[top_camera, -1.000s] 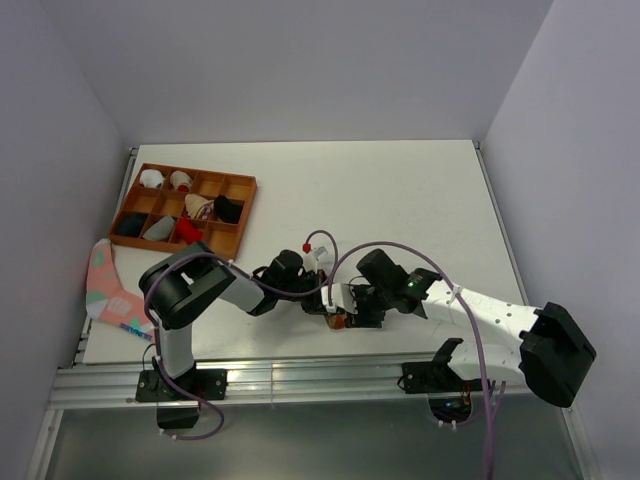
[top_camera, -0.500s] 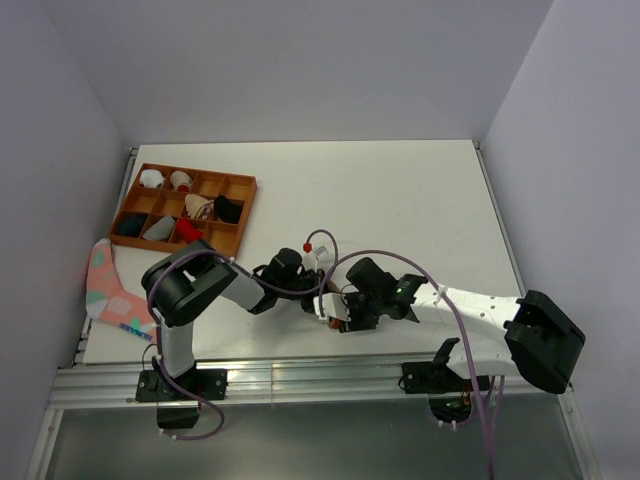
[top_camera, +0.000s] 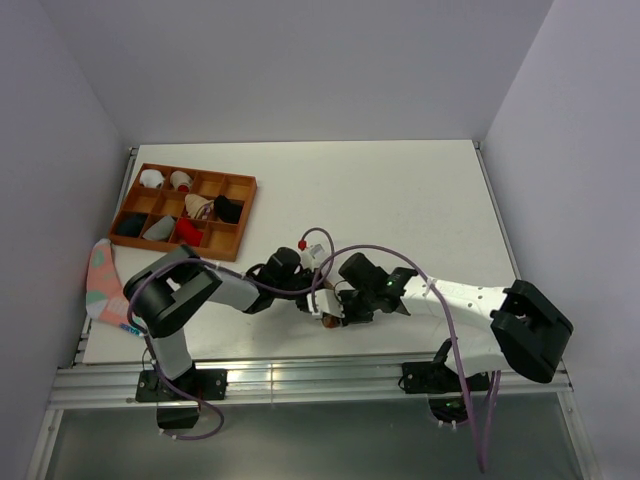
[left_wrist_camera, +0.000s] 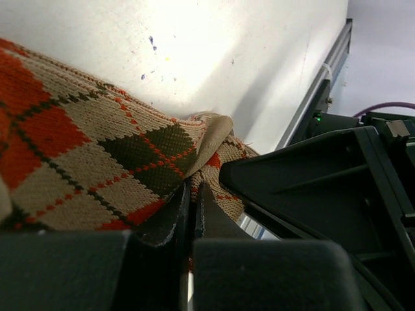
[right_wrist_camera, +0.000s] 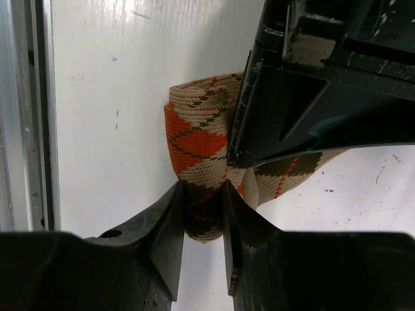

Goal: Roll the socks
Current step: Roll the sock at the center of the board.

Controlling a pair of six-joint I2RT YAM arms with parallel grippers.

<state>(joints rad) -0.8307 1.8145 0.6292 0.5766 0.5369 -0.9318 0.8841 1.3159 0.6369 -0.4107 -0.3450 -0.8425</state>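
**Two robot arms grip an argyle sock at the near edge of a white surface**

A white surface (top_camera: 400, 200) fills a small room with plain, pale lilac walls (top_camera: 300, 70). A metal rail (top_camera: 300, 372) runs along the near edge of the surface. Close to the middle of that edge lies the tan argyle sock (right_wrist_camera: 194, 133), with one end rolled. The right end effector (right_wrist_camera: 202, 191) is clamped on the rolled end, a finger touching each side. The left end effector (left_wrist_camera: 192, 194) has its fingers together, pinching the sock's flat part. At the far left sits a wooden tray (top_camera: 200, 172) of small bundles. A pink sock (top_camera: 100, 275) droops over the left edge.
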